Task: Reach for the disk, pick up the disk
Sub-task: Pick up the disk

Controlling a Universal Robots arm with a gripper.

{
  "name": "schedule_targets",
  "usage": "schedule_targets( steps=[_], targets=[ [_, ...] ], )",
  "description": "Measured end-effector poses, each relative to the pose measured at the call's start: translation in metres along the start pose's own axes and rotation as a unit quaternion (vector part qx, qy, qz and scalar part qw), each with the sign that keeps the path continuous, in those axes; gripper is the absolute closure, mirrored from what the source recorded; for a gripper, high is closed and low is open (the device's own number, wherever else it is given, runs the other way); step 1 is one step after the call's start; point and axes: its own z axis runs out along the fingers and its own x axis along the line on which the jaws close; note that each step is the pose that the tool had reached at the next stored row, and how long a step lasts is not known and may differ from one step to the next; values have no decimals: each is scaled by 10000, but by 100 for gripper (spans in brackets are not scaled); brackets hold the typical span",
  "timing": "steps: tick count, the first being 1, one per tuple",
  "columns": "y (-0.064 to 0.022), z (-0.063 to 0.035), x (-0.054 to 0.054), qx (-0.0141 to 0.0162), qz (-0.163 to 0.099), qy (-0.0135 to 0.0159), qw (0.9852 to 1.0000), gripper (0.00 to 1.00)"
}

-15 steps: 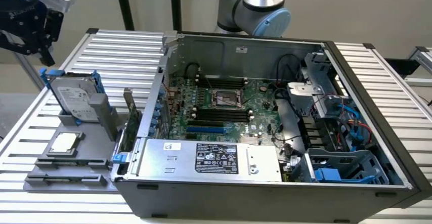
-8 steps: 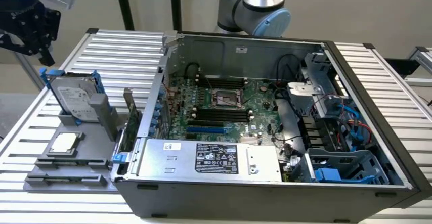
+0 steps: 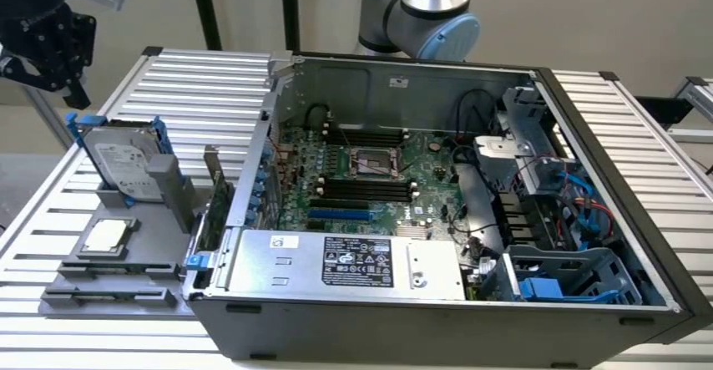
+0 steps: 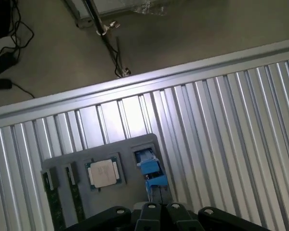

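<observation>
The disk [image 3: 120,163] is a silver-grey drive with a white label and blue rails. It stands tilted on edge in a grey holder [image 3: 167,199] at the exterior view's left. My black gripper [image 3: 76,96] hangs above and a little beyond the disk, apart from it. In the wrist view the disk [image 4: 151,171] appears edge-on as a blue-framed piece just ahead of my gripper [image 4: 160,208]. The fingers are shut together and hold nothing.
A small square silver chip [image 3: 108,236] lies in the holder in front of the disk, with two memory sticks [image 4: 53,197] beside it. An open computer case [image 3: 624,220] with a silver power supply [image 3: 356,261] stands to the exterior view's right. Beyond the ribbed table edge [image 4: 135,79], cables lie on the floor.
</observation>
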Motion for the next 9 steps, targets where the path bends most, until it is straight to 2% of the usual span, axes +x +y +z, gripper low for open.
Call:
schedule_targets(
  steps=[5,9],
  targets=[
    [-4,2,-1,-8,-354,6,9994,89],
    [-6,10,-1,-13,-636,20,9980,89]
  ],
)
